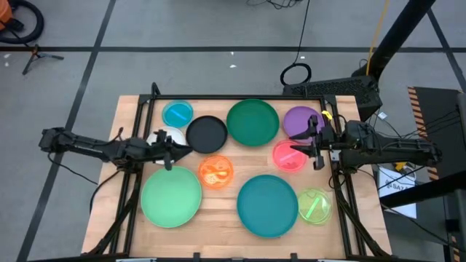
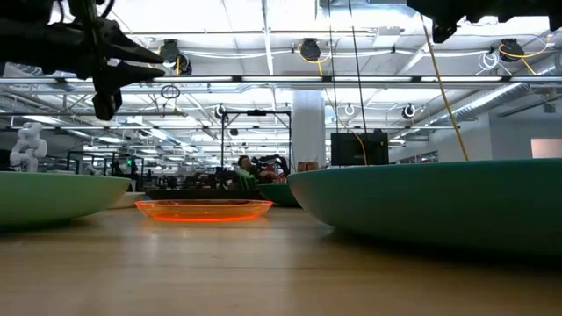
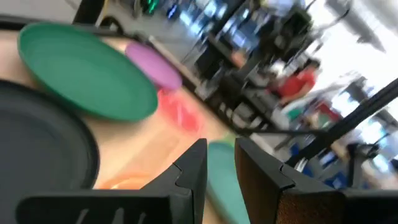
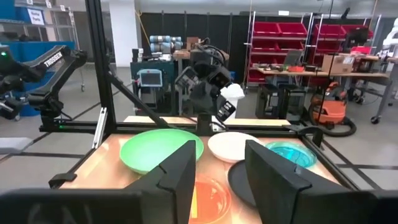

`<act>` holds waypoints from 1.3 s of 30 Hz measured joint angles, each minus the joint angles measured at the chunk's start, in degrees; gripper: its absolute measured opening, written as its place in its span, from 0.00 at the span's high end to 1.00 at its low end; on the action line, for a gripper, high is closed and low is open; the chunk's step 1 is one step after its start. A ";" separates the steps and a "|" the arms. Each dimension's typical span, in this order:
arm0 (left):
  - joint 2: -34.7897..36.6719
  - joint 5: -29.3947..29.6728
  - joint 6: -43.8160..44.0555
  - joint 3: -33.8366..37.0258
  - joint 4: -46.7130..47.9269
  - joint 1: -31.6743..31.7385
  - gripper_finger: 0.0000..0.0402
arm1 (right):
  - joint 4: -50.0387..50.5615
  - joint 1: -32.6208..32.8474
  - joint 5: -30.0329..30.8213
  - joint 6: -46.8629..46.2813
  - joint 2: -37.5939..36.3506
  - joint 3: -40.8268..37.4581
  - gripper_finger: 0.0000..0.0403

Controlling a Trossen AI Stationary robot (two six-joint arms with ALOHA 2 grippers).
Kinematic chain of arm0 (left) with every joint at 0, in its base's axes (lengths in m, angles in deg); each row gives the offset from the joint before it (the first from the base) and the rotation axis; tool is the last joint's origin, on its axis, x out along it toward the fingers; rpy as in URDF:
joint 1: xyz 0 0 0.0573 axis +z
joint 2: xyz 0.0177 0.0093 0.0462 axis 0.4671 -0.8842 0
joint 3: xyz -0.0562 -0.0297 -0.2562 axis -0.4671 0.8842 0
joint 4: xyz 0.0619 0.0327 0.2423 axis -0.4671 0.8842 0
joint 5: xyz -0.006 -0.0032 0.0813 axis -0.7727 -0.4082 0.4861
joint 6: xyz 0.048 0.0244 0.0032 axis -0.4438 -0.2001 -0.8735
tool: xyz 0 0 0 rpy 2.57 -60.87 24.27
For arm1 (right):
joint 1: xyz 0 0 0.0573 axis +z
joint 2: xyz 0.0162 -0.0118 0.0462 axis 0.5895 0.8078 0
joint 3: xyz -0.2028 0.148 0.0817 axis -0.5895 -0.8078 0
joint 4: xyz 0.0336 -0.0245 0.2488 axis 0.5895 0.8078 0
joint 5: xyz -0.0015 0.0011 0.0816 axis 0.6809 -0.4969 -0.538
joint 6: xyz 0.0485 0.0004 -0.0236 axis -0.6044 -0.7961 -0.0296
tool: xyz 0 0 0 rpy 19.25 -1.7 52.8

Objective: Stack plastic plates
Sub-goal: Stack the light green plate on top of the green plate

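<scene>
Ten plates lie flat and apart on the wooden table: blue (image 1: 177,113), black (image 1: 207,133), dark green (image 1: 253,121), purple (image 1: 302,121), pink (image 1: 289,155), orange (image 1: 215,172), light green (image 1: 171,195), teal (image 1: 267,205), lime (image 1: 314,205), and white (image 1: 162,137), partly hidden by my left gripper. My left gripper (image 1: 169,151) hangs open above the white plate's near rim, raised off the table (image 2: 105,98). My right gripper (image 1: 314,148) is open in the air beside the pink plate and holds nothing (image 4: 221,149).
A black frame rail (image 1: 233,97) runs along the table's far edge, and frame posts stand at the left and right sides. Bare wood (image 1: 226,218) shows between the light green and teal plates. Beyond the table a workshop room (image 2: 263,167) with shelves and people shows.
</scene>
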 joint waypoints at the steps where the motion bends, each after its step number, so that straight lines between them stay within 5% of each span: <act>1: -1.06 -0.04 -0.67 -1.61 2.85 0.02 0.78 | -0.62 0.00 0.00 0.01 0.20 0.00 0.68; 13: -13.89 -2.23 -7.77 -20.62 41.49 -1.69 0.78 | -2.68 0.00 0.00 2.02 1.43 0.00 0.68; 39: -31.49 -2.35 -20.90 -25.17 41.55 -6.56 0.78 | -2.41 0.00 0.00 3.43 1.47 -0.02 0.68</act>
